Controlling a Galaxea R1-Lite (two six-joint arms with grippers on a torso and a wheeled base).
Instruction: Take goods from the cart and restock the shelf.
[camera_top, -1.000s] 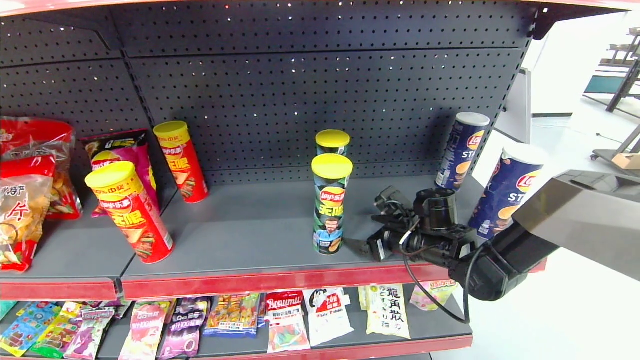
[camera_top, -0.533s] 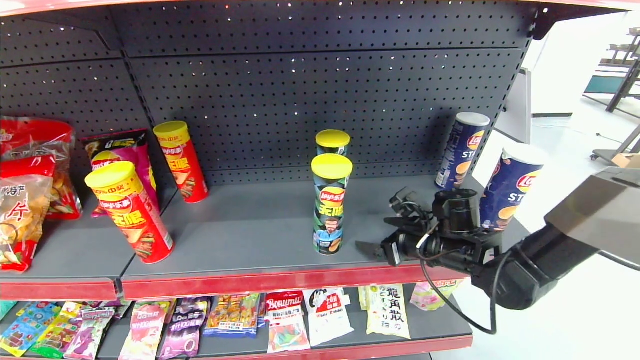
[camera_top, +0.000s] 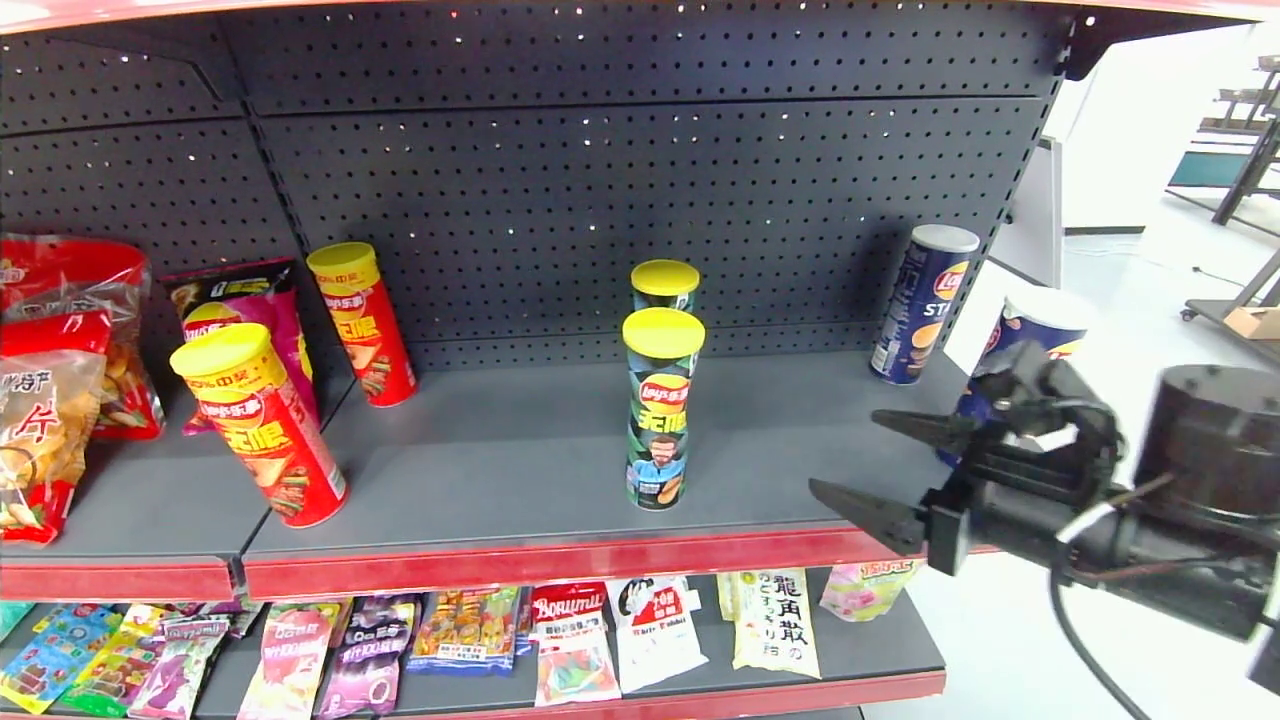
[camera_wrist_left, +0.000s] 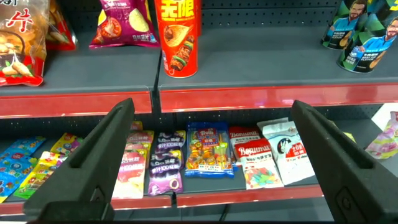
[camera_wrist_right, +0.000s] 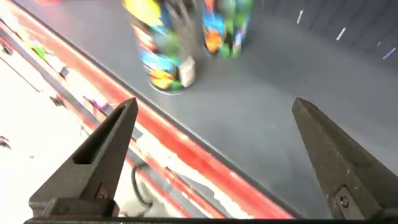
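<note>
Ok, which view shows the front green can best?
The head view: the front green can stands whole and upright, yellow lid to base, near the front edge of the shelf. The left wrist view cuts off the can above its lower part; the right wrist view shows the can blurred and cropped.

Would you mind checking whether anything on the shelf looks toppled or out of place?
Nothing stands out: the red cans, green cans and blue cans all stand upright on the shelf.
</note>
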